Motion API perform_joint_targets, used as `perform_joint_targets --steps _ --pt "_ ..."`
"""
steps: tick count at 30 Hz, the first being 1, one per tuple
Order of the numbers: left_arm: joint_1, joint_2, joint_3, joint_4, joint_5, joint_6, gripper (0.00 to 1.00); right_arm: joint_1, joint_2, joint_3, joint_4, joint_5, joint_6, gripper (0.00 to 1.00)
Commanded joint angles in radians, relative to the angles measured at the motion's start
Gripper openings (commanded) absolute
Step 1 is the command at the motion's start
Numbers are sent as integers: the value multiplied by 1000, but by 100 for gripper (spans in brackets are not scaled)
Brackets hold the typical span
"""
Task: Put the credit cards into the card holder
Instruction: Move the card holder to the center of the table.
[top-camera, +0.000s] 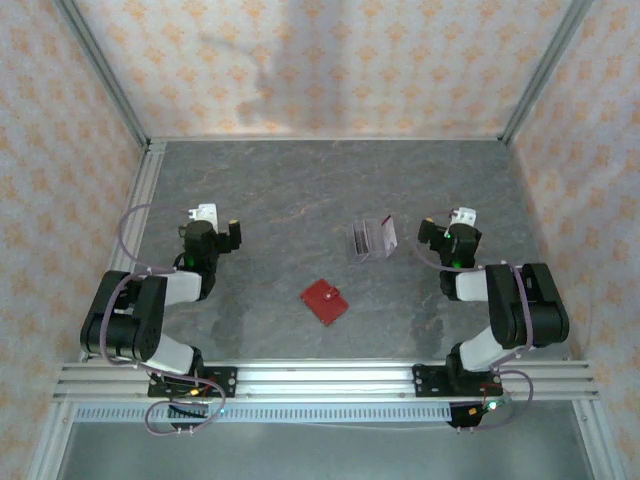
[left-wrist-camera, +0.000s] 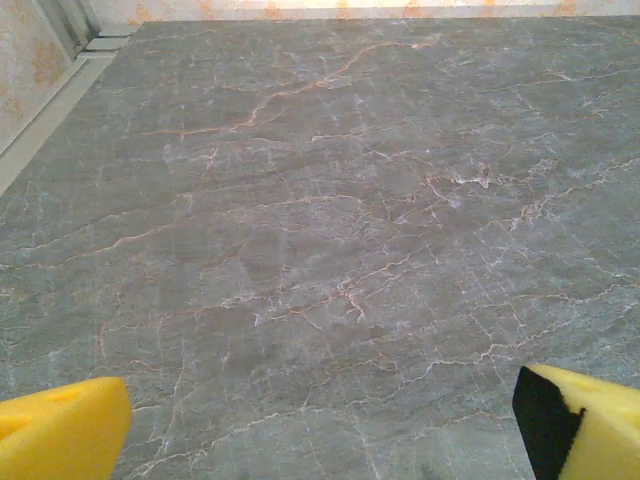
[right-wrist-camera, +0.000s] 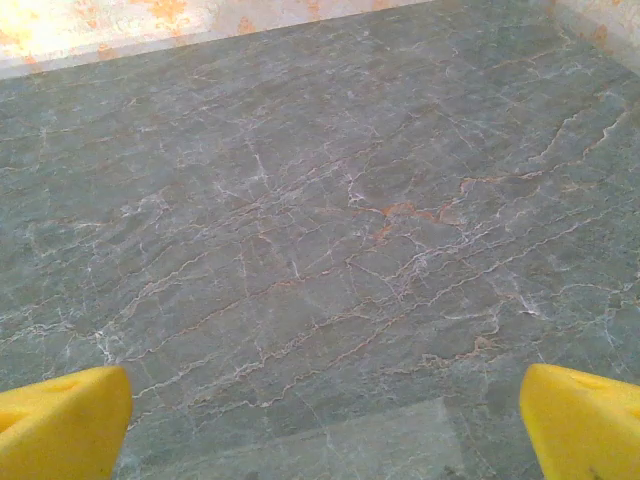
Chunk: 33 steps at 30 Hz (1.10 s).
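Thin pale credit cards (top-camera: 380, 237) stand on edge in a clear slotted plastic rack (top-camera: 360, 243) just left of the right arm's jaws, well apart from the left arm's jaws. Both pairs gape wide and empty. The flat red square card holder (top-camera: 325, 301) lies closed, cornerwise, mid-bench on the grey veined bench (top-camera: 300, 180) between papered walls.

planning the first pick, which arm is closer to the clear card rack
The right arm's fingers, just right of the clear rack; the left arm's fingers are far off on the table's left side.
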Motion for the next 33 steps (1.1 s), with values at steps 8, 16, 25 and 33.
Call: perform_joint_targets --steps 8,16,25,33 --pt "7 13 23 22 0 12 100 1 10 23 32 22 -4 99" --pt "7 13 23 23 0 11 100 1 9 18 38 60 10 99" --pt "7 13 23 23 -1 11 100 2 4 -24 111 202 64 99" --pt "8 13 23 22 0 11 100 3 -1 -23 102 200 67 99"
